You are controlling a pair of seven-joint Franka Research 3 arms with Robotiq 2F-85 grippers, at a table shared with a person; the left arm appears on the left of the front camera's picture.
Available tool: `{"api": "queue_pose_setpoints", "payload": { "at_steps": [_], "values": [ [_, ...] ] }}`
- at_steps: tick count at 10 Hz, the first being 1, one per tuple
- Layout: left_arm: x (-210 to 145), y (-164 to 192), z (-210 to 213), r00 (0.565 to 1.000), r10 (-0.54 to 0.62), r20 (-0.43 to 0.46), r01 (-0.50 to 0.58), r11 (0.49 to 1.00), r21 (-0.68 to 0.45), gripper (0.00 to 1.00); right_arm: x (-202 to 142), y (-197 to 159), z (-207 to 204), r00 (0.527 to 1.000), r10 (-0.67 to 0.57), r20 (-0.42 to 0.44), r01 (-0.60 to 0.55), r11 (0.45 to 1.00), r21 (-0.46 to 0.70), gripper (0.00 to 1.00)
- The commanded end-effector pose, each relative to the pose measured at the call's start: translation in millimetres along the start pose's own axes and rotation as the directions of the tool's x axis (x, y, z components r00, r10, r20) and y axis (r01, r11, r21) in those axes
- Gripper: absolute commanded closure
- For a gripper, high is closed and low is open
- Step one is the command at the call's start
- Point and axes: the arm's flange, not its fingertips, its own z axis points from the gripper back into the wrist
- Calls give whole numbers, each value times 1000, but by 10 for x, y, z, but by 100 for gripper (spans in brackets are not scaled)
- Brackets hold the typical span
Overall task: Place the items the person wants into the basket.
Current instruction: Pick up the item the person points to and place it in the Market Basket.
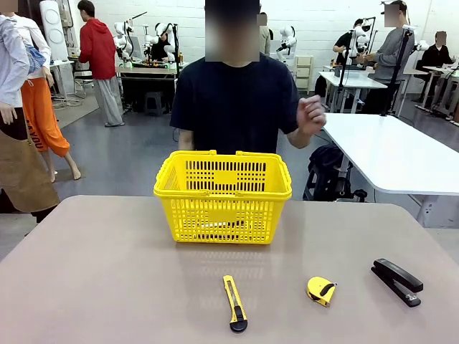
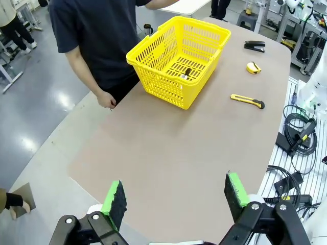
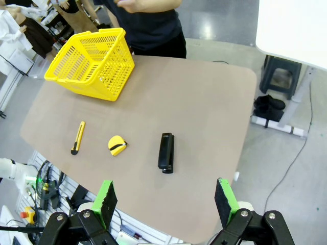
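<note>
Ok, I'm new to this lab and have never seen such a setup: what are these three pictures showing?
One scene, three cameras. The front view looks across a table at a person standing behind a yellow basket. The other two come from cameras on the wrists of two robot arms, looking along their fingers: the left gripper and the right gripper, both with green pads, both open and holding nothing. On the table lie a utility knife, a tape measure and a stapler. A slim dark item lies in the basket.
</note>
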Motion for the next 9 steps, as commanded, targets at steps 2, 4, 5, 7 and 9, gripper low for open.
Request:
{"api": "queue_pose_setpoints", "payload": {
  "at_steps": [2, 4, 5, 7, 9],
  "values": [
    [6, 11, 1, 1000, -10, 8, 10, 1000, 10, 0, -1, 3, -10, 1000, 10, 5, -10, 1000, 17, 0],
    [6, 11, 1, 1000, -10, 8, 10, 1000, 10, 0, -1, 3, -10, 1000, 10, 5, -10, 1000, 17, 0],
    [6, 11, 1, 1000, -10, 8, 10, 1000, 10, 0, -1, 3, -10, 1000, 10, 5, -10, 1000, 17, 0],
    [6, 11, 1, 1000, -10, 8, 10, 1000, 10, 0, -1, 3, -10, 1000, 10, 5, -10, 1000, 17, 0],
    [6, 11, 1, 1000, -10, 8, 10, 1000, 10, 0, -1, 3, -10, 1000, 10, 5, -10, 1000, 17, 0]
  ]
}}
